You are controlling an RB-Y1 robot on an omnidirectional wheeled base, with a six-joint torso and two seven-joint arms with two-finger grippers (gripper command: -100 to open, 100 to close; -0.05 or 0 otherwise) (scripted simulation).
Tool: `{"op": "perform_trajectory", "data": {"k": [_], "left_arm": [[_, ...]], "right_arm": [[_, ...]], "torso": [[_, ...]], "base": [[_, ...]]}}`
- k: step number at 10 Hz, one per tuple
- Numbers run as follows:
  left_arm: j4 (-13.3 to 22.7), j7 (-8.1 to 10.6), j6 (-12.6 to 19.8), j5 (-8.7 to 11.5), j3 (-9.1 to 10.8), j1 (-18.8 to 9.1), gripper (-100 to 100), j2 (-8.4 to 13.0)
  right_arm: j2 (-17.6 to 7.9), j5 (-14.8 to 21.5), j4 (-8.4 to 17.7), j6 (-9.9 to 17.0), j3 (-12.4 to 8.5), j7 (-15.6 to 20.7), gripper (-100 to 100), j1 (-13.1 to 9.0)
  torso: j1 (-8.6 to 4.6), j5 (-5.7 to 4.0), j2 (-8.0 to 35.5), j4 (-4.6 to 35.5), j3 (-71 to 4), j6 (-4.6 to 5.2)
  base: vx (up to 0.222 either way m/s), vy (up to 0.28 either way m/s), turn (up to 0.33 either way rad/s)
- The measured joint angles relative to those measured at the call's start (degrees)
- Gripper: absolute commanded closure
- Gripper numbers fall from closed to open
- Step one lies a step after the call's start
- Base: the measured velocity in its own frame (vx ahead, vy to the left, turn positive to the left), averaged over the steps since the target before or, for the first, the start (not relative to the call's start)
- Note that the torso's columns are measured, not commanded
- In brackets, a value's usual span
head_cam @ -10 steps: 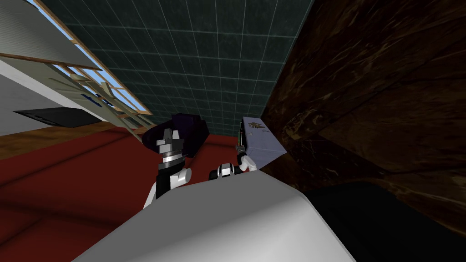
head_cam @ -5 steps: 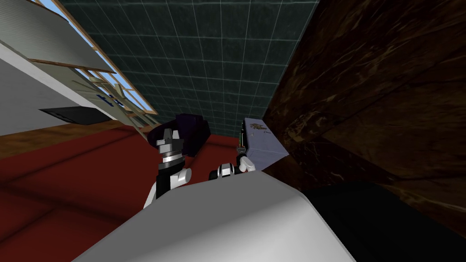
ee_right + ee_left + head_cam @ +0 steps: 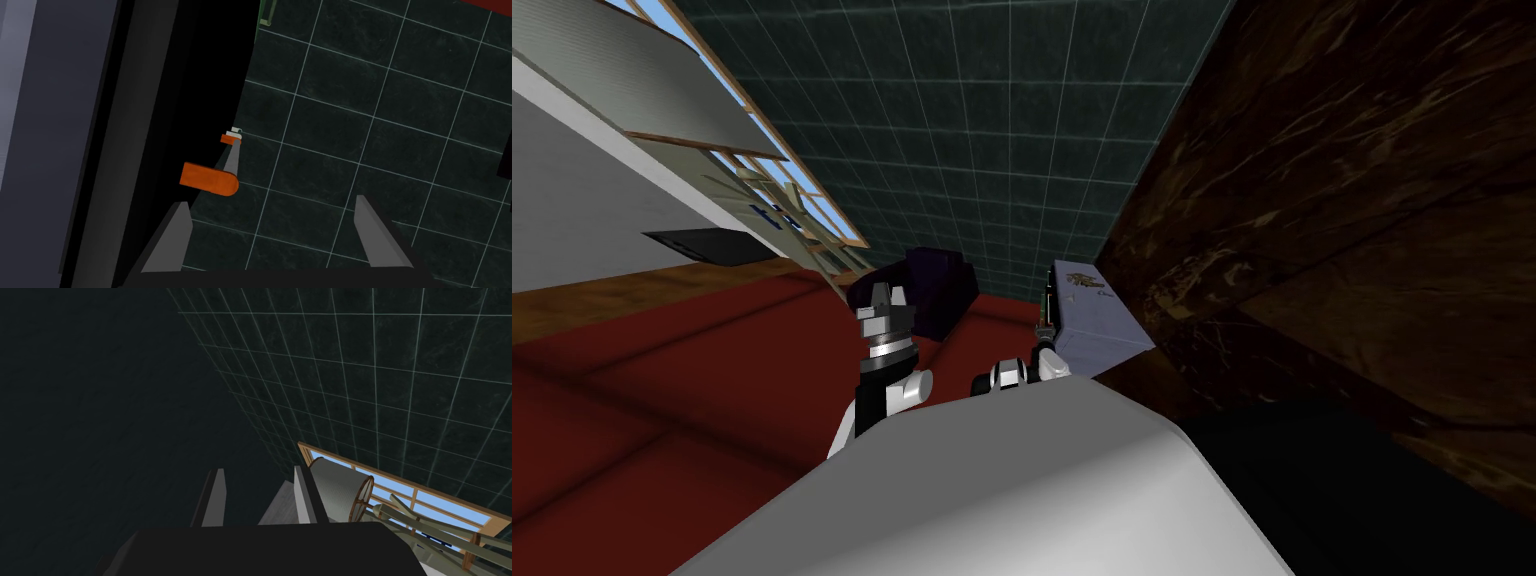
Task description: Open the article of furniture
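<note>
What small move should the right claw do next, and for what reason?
Probably shift the right claw sideways toward the orange piece. The claw stands open facing dark wall tiles with nothing between its fingers, and the orange piece lies just off one fingertip.

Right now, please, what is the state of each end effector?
Left end effector: open, narrow gap, holding nothing.
Right end effector: open wide, holding nothing.

Dark tiled wall [image 3: 992, 150] with red floor [image 3: 662, 400]
</note>
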Motion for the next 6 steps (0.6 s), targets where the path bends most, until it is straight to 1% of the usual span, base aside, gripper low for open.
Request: {"op": "perform_trajectory", "data": {"k": [1, 2, 3, 5, 6], "left_arm": [[0.00, 0.00, 0.00, 0.00, 0.00, 0.00, 0, 0.00], [0.00, 0.00, 0.00, 0.00, 0.00, 0.00, 0, 0.00], [0.00, 0.00, 0.00, 0.00, 0.00, 0.00, 0, 0.00], [0.00, 0.00, 0.00, 0.00, 0.00, 0.01, 0, 0.00], [0.00, 0.00, 0.00, 0.00, 0.00, 0.00, 0, 0.00]], "right_arm": [[0.00, 0.64, 0.97, 0.85, 0.16, -0.20, -100, 0.18], [0.17, 1.94, 2.19, 2.59, 0.65, 0.48, -100, 0.55], [0.48, 3.59, 4.29, 4.10, 1.25, 0.28, -100, 0.25], [0.28, 6.81, 6.72, 7.20, 2.45, 0.92, -100, 0.74], [0.39, 7.91, 8.10, 8.07, 2.73, 0.42, -100, 0.43]], "torso": [[-0.03, -0.03, -0.34, 0.07, -0.09, -0.21], [-0.10, -0.05, -0.84, 0.26, -0.32, -0.68], [-0.31, -0.03, -1.12, 0.27, -0.42, -0.70], [-0.39, 0.06, -1.14, 0.31, -0.43, -0.54], [-0.47, 0.04, -1.01, 0.28, -0.35, -0.46]], "base": [[0.111, 0.008, 0.185], [0.062, -0.021, 0.080], [0.032, -0.010, 0.133], [0.029, 0.009, 0.042], [0.064, 0.005, 0.116]]}}
